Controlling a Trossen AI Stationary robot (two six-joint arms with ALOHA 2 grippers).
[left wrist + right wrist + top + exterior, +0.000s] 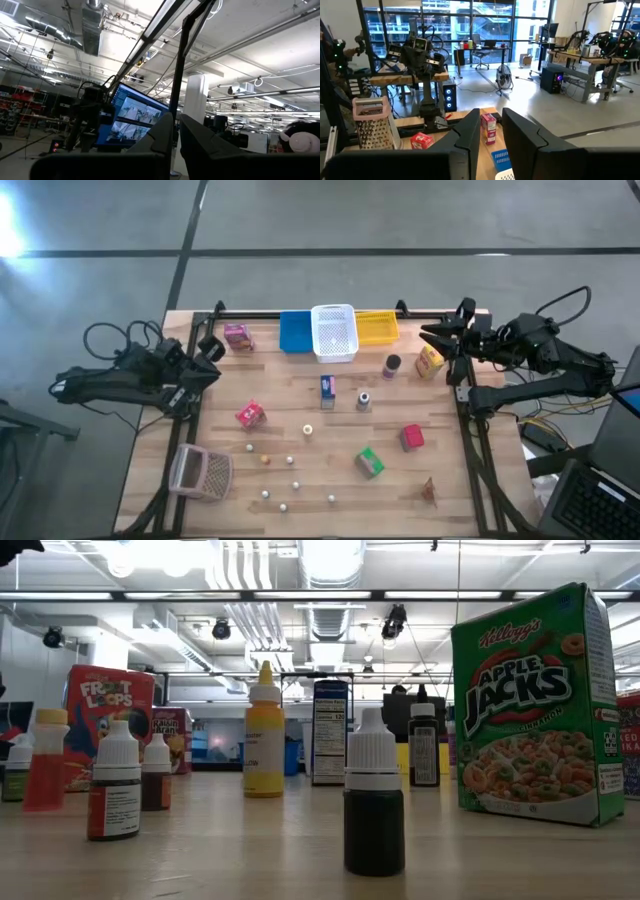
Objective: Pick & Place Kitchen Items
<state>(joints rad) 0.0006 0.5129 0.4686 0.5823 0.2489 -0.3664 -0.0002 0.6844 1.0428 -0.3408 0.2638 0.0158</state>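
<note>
Toy groceries lie scattered on the wooden table: a pink box, a red-pink box, a blue box, a grey jar, a dark jar, a yellow box, a red box, a green box and several small bottles. All stand on the tabletop. My left gripper hangs shut at the table's left edge, tipped upward, holding nothing. My right gripper is raised at the far right edge, pointing level, with a narrow gap between its fingers and nothing in it.
A blue bin, a white bin and a yellow bin stand side by side at the far edge. A pinkish box grater stands at the near left. A small brown thing sits near right.
</note>
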